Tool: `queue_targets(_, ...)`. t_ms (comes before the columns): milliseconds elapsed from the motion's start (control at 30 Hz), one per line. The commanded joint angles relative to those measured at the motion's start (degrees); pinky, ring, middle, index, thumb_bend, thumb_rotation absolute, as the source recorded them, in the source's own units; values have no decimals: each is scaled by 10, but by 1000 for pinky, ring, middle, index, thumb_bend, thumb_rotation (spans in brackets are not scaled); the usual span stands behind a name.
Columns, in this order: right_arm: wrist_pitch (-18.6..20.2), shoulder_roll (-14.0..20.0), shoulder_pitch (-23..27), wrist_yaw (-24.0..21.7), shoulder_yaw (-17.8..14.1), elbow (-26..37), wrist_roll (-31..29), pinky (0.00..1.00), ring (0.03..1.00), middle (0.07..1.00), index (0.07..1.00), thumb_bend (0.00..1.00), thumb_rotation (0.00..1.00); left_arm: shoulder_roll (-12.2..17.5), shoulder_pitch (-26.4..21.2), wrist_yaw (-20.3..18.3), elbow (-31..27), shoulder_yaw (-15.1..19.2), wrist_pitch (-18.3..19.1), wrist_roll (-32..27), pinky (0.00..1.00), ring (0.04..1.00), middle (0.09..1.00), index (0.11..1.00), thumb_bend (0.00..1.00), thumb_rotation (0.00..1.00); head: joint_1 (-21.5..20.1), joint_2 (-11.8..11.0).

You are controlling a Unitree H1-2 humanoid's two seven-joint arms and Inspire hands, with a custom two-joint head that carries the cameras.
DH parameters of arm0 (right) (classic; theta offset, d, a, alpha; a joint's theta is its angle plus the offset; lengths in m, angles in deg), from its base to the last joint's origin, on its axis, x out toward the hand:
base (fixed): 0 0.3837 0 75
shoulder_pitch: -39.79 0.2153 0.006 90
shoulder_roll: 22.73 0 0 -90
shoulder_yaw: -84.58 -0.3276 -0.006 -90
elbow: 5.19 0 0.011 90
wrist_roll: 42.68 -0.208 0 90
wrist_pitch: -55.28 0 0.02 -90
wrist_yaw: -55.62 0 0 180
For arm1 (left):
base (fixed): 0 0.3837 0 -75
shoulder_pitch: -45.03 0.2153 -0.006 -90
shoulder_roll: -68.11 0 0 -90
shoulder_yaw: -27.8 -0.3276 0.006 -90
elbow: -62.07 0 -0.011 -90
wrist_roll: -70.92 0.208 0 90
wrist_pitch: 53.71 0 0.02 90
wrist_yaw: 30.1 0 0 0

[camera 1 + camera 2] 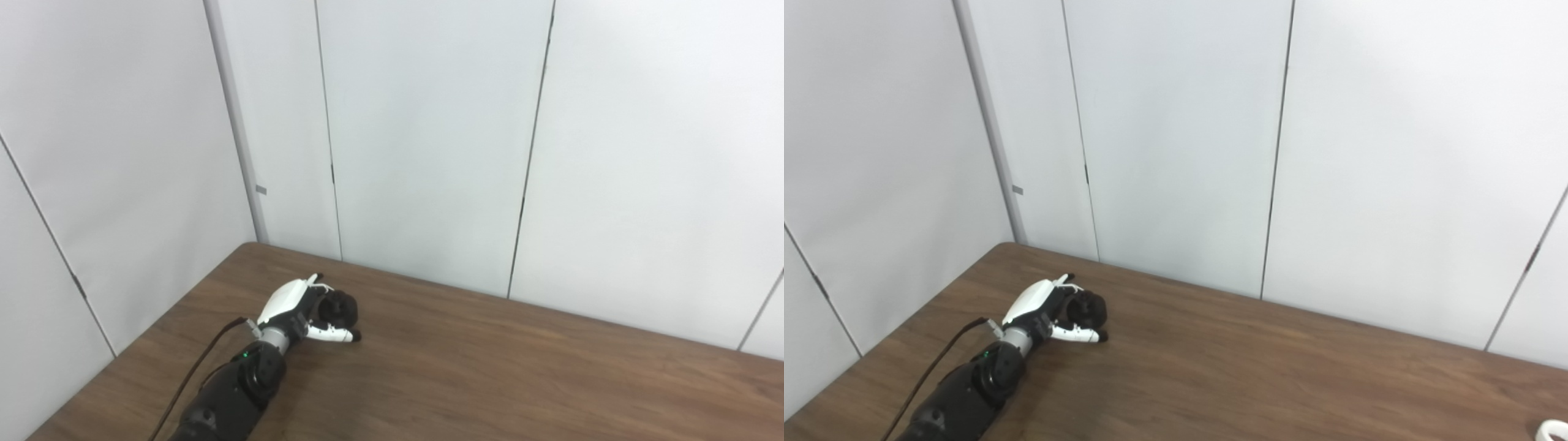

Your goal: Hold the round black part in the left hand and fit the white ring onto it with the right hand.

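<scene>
White ring (1552,430): I see only a sliver of it at the near right corner of the right eye view, lying on the desk, cut by the picture's edge; the left eye view does not reach it.
Right hand: I have no sight of it in either view, so I cannot tell how its fingers stand.
Left arm (229,392): dark, it comes in from the near left, with a cable running beside it on its left.
Desk (490,367): brown wood grain; I see its left edge and its far edge against the wall.
Left hand (306,312): white-backed, low over the far left part of the desk; whether it touches the surface I cannot tell.
Fingers (334,334): open around the round black part, starting to close, the white thumb lying across its near side.
Round black part (340,309): inside the open left hand, not yet gripped, well apart from the white ring.
Wall (429,135): pale panels with dark seams, behind the desk.
</scene>
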Motion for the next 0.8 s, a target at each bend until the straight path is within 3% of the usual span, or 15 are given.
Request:
queue_targets(0, 1, 2, -1, 0, 0, 4, -2, 840, 964, 973, 877, 338, 803, -2, 10, -5, 12, -14, 0, 14, 1000, 1000, 950, 575, 856, 58, 0, 1)
queue_targets(33, -1, 2, -1, -1, 0, 3, -2, 843, 967, 974, 879, 340, 803, -1, 12, -3, 11, -14, 1, 13, 1000, 1000, 940, 567, 844, 36, 0, 1)
queue_targets(100, -1, 3, 0, -1, -1, 2, -2, 843, 966, 973, 876, 332, 797, -1, 16, 3, 13, -14, -3, 11, 1000, 1000, 928, 506, 590, 48, 0, 2)
queue_targets(167, 1, 3, -1, -1, -1, 4, -4, 849, 970, 976, 879, 332, 800, 0, 19, 9, 15, -15, -9, 10, 1000, 1000, 917, 494, 539, 48, 0, 3)
queue_targets(433, 4, 3, -1, -2, -3, 5, -10, 886, 987, 990, 896, 330, 788, 4, 21, 33, 37, -33, -42, 21, 1000, 959, 846, 480, 518, 40, 0, 5)
queue_targets(767, 10, 0, 0, 3, 1, 13, -4, 901, 988, 986, 900, 348, 777, 5, 32, 27, 19, -53, -59, 20, 1000, 957, 846, 478, 519, 42, -8, 8)
